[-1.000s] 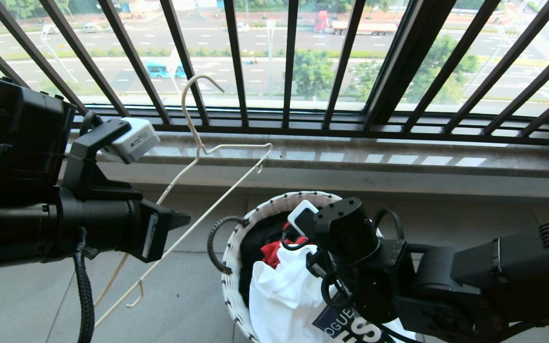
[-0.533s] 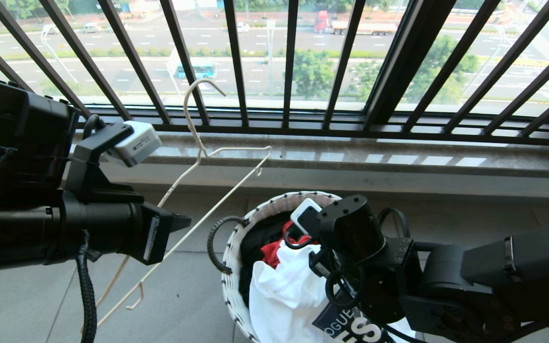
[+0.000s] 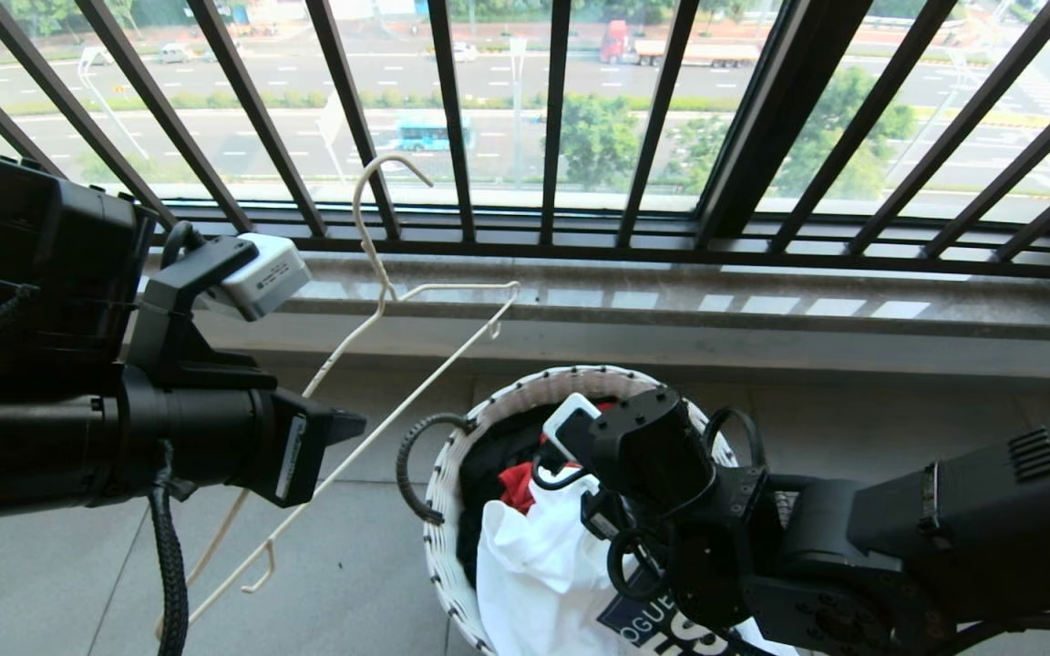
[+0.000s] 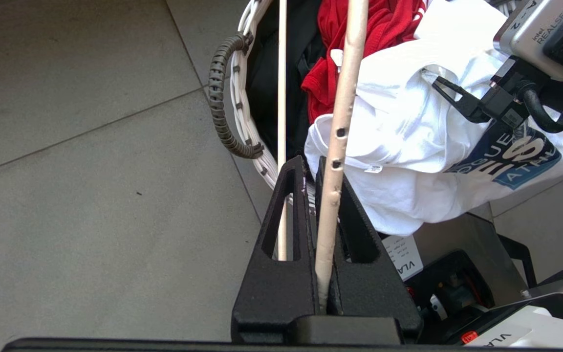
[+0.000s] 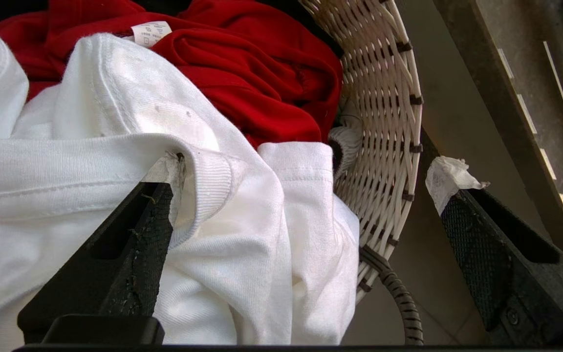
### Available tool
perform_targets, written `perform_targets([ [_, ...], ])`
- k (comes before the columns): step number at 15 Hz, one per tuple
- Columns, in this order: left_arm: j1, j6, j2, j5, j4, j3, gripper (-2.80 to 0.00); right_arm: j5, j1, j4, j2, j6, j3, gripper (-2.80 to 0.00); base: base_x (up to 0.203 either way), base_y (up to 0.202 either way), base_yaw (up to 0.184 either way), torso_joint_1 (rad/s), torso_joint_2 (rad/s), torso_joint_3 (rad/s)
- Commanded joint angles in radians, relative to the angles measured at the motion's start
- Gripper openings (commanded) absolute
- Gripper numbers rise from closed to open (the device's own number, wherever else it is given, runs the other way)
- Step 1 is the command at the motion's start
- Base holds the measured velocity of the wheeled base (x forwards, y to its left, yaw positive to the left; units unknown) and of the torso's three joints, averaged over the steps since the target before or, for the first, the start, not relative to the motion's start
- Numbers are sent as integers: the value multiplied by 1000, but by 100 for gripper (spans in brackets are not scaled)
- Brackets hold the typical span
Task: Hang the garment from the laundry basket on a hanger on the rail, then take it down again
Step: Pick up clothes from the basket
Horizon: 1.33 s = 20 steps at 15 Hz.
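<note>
Your left gripper [image 4: 328, 195] had its jaws pinched almost together on one wire of the cream hanger [image 3: 379, 301], which it held tilted above the floor to the left of the laundry basket [image 3: 452, 456], its hook reaching up toward the window bars. Your right gripper [image 5: 306, 190] was down at the basket with its jaws spread as wide as they go and gripping nothing. One finger [image 5: 130, 254] pressed against the ribbed collar of the white T-shirt [image 5: 242, 244]; the other stood outside the basket's woven wall. The T-shirt lay heaped on top of a red garment [image 5: 242, 63] in the basket, its blue logo draped over the near rim.
</note>
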Motion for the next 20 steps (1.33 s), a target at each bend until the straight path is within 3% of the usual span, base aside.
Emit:
perform_targets([
  [1,1,-1,0,0,2,0,-280,-4,2,-19,22,-2,-3,0,0,0,0,0,0,0],
  [6,1,17,0,0,2,-3,-280,-4,2,-62,28,-7,-2,0,0,0,0,0,0,0],
  [7,1,18,-2,0,2,-3,-280,-4,2,-62,29,-7,-2,-280,0,0,0,0,0,0],
  [20,2,28,-9,0,2,-6,-280,-4,2,-62,-3,-10,3,-280,0,0,0,0,0,0],
])
